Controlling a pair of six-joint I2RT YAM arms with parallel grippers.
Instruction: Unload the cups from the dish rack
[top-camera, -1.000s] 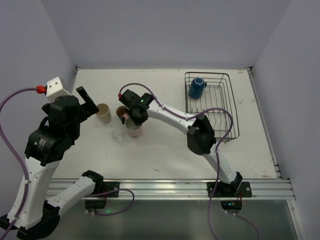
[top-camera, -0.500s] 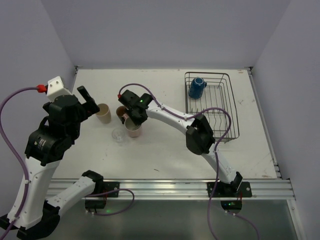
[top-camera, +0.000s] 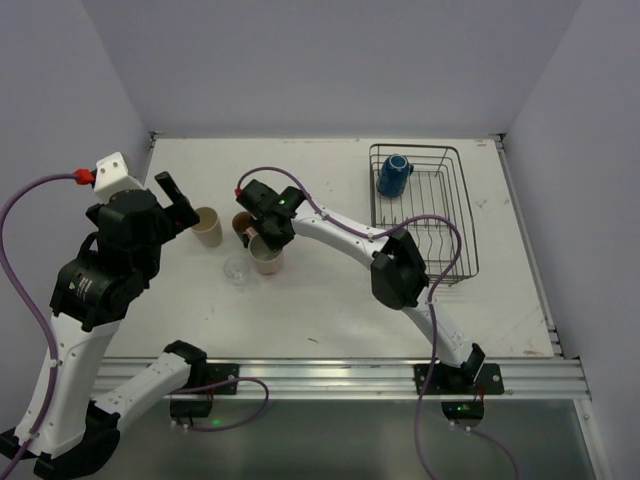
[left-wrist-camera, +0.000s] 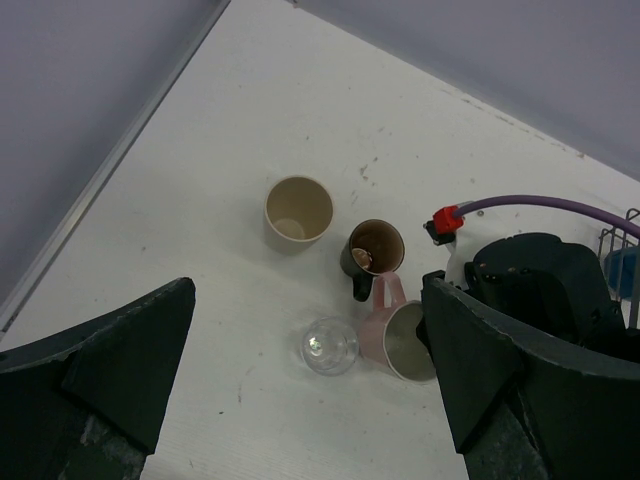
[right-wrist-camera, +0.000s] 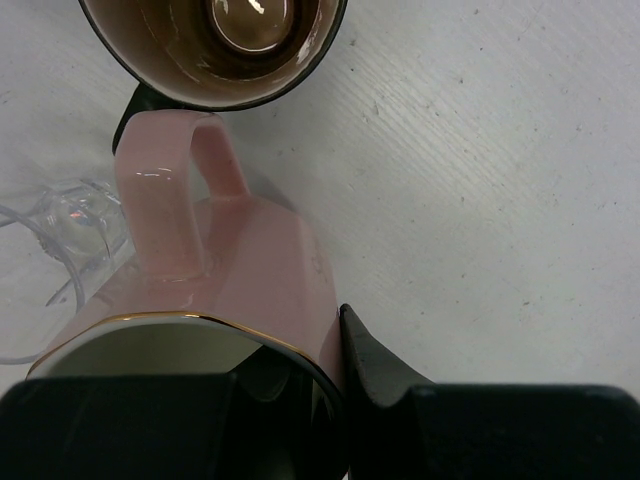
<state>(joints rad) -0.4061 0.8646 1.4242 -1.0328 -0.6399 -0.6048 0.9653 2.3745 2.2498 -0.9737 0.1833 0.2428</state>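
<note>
The cups were nearly all out on the white table (top-camera: 330, 310). Only the glossy blue mug (top-camera: 393, 175) lay tipped on its side in the far left corner of the dish rack (top-camera: 466, 215), a dark basket of thin parallel wires with raised sides. The other four stood upright in a loose cluster on the left half of the table. There was a matte cream-beige mug (left-wrist-camera: 297, 212), a shiny dark brown mug (left-wrist-camera: 375, 250) with a black handle, a small clear glass (left-wrist-camera: 330, 346), and the pale pink cup (right-wrist-camera: 260, 270). The pink cup was smooth glazed ware with a thin gilt rim and a loop handle that pointed at the brown mug.

The right gripper (right-wrist-camera: 320, 358) was clamped on the pink cup's wall about a quarter turn from the handle. One dark finger (right-wrist-camera: 380, 375) pressed against the outside and the other reached down inside. The cup's base rested on the table, just beside the glass and close to the brown mug.

The left gripper (left-wrist-camera: 308, 295) hung above the cluster with its jaws spread wide, holding nothing. In the top view it sat just left of the cream-beige mug.
</note>
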